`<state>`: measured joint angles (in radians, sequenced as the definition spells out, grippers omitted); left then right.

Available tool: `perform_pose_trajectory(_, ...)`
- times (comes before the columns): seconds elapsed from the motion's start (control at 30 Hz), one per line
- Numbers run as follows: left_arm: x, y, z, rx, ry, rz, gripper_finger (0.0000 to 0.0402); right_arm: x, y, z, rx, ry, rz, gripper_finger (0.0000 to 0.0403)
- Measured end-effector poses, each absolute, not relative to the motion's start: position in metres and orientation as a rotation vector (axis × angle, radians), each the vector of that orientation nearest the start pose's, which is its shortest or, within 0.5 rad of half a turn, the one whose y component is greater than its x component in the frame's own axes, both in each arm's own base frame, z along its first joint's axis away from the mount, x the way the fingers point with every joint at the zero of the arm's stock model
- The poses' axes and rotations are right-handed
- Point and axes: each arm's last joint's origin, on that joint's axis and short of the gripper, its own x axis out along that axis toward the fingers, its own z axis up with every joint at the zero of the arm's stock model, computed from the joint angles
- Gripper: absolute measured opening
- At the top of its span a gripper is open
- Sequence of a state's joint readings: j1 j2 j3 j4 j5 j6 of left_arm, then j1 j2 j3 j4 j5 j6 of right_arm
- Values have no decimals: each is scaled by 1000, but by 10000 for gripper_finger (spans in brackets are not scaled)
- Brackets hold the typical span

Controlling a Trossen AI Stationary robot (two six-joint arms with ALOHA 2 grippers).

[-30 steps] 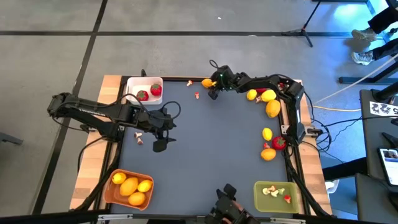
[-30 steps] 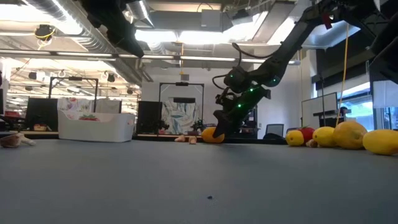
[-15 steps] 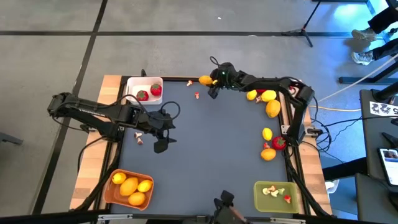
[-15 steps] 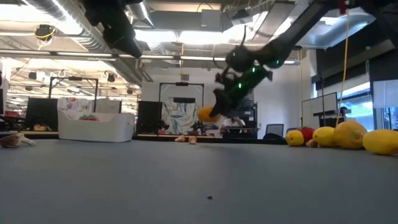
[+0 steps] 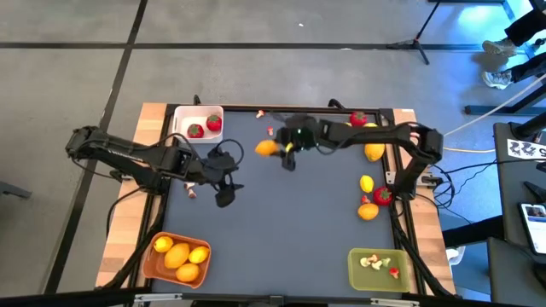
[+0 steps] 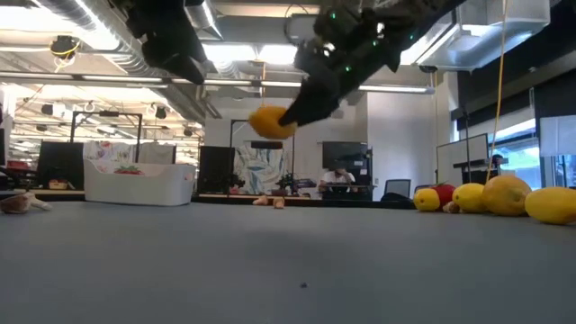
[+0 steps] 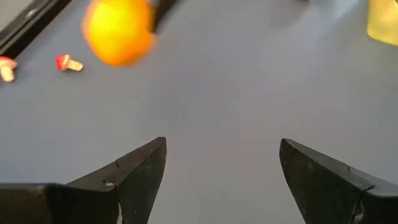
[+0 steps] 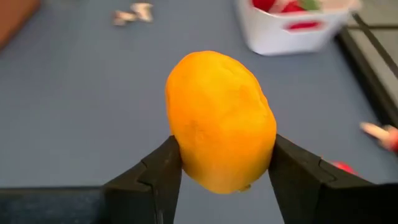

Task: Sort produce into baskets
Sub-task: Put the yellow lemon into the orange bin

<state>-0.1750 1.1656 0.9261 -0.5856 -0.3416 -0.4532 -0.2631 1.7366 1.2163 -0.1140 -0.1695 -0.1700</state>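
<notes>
Right wrist view gives me the clearest read: the orange fruit [image 8: 221, 121] sits squeezed between my right claw's [image 8: 221, 177] two fingers, clamped at its lower half, its long axis standing across the line of the grip. In the low view it hangs well above the bench [image 6: 288, 261], touching nothing else.

From above, the fruit [image 5: 266, 148] is over the far middle of the bench, at the tip of the right claw [image 5: 282, 153], which reaches across from the right side. The orange basket [image 5: 176, 257], where similar yellow and orange fruit already lie, is at the near left corner, well away and diagonally toward me and leftward from the claw. That diagonal is what my next move turns on, as I judge it.

The white basket [image 5: 199, 122] with strawberries lies much nearer, just to the left along the far edge, but I judge it the wrong one. The green basket [image 5: 380, 268] sits at the near right corner.

My left claw [image 5: 223, 189] hovers left of centre, fingers spread and holding nothing, nearer the orange basket than the right one.
</notes>
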Motion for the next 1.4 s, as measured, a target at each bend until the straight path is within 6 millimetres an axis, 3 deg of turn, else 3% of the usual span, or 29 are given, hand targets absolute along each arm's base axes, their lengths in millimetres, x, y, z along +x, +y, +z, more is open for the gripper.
perform_pose_trajectory(0.27, 229, -42, 262, -253, 698, 417, 308, 388, -33, 246, -119, 517, 102, 199)
perform_pose_trajectory(0.47, 238, -50, 262, -189, 619, 353, 308, 392, -9, 250, -151, 461, 124, 199)
perform_pose_trajectory(0.9, 246, -45, 270, -77, 547, 318, 305, 396, 14, 259, -140, 367, 138, 199)
perform_pose_trajectory(1.23, 246, -48, 271, -35, 536, 295, 211, 397, 15, 261, -125, 339, 120, 206)
perform_pose_trajectory(1.4, 246, -48, 271, -29, 541, 290, 209, 397, 15, 261, -86, 340, 91, 247)
